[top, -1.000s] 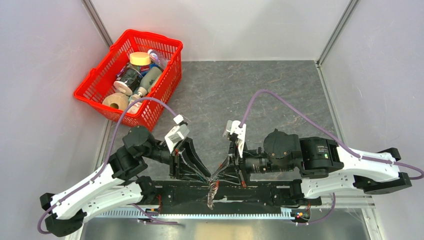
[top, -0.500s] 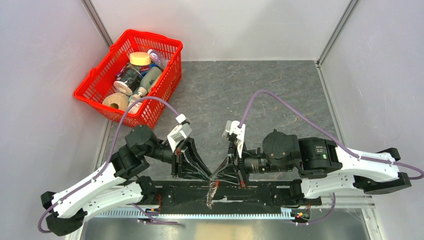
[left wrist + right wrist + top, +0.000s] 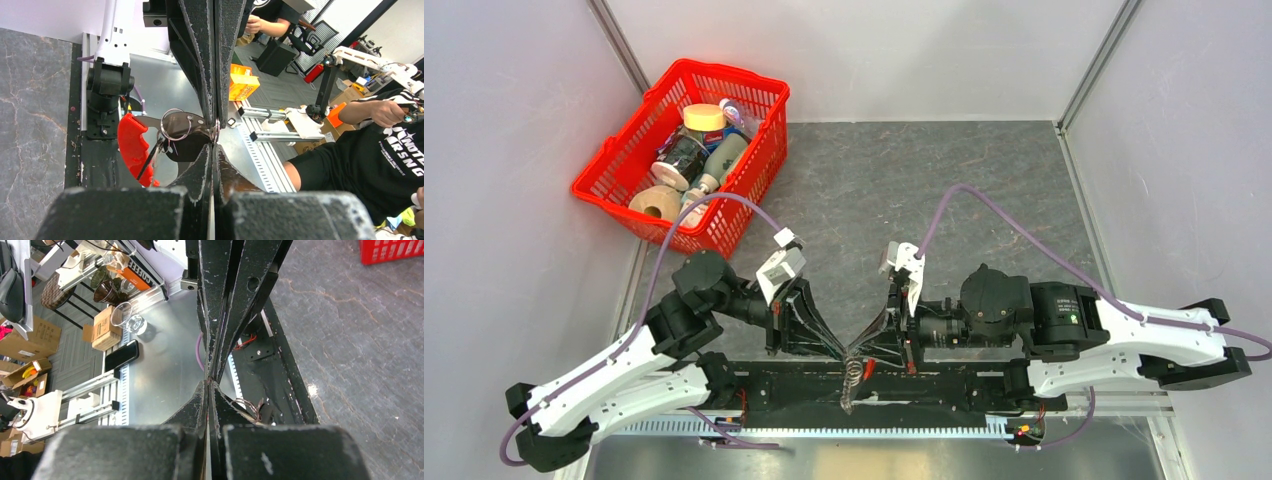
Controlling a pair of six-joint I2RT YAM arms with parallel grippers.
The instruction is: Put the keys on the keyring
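Observation:
Both grippers meet tip to tip over the near rail. The keyring [image 3: 851,378] hangs below that meeting point as a small silvery bundle with a red fleck. In the left wrist view its curved red tag [image 3: 131,146] and a silver ring [image 3: 175,124] hang left of my fingers, with a dark key head [image 3: 189,124] on the ring. My left gripper [image 3: 215,144] [image 3: 844,351] is shut, pinching a small ring of the keyring at its tips. My right gripper [image 3: 208,384] [image 3: 865,349] is shut too, with a ring [image 3: 248,407] beside its finger.
A red basket [image 3: 734,200] full of bottles and tape rolls stands at the back left. The black base rail [image 3: 944,385] runs under the grippers at the near edge. Grey walls close in the left and right sides.
My left gripper's jaws have closed at the tips. The right wrist has shifted slightly right, while the fingertips still meet over the hanging keyring.

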